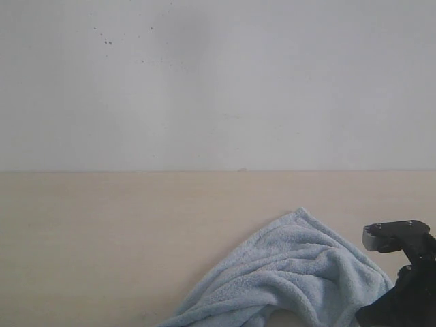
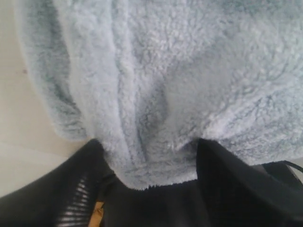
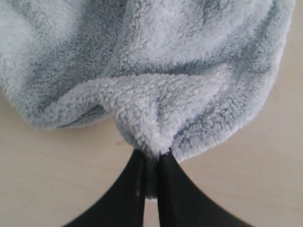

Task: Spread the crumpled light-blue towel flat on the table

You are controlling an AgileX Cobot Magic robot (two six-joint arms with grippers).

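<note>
The light-blue towel point(image 1: 293, 276) lies crumpled on the beige table point(image 1: 102, 238), near its front edge and right of centre. In the right wrist view my right gripper point(image 3: 152, 156) is shut on a pinched fold of the towel point(image 3: 151, 94), low over the table point(image 3: 47, 179). Its black arm point(image 1: 409, 272) stands at the towel's right end. In the left wrist view my left gripper point(image 2: 149, 142) is open, its fingers point(image 2: 94, 161) wide apart. A thick bunch of towel point(image 2: 165, 71) fills the gap and drapes over the tips. The left gripper is out of the exterior view.
A white wall point(image 1: 218, 82) rises behind the table's far edge. Bare tabletop stretches left of and behind the towel. The towel's near part runs off the bottom of the exterior view.
</note>
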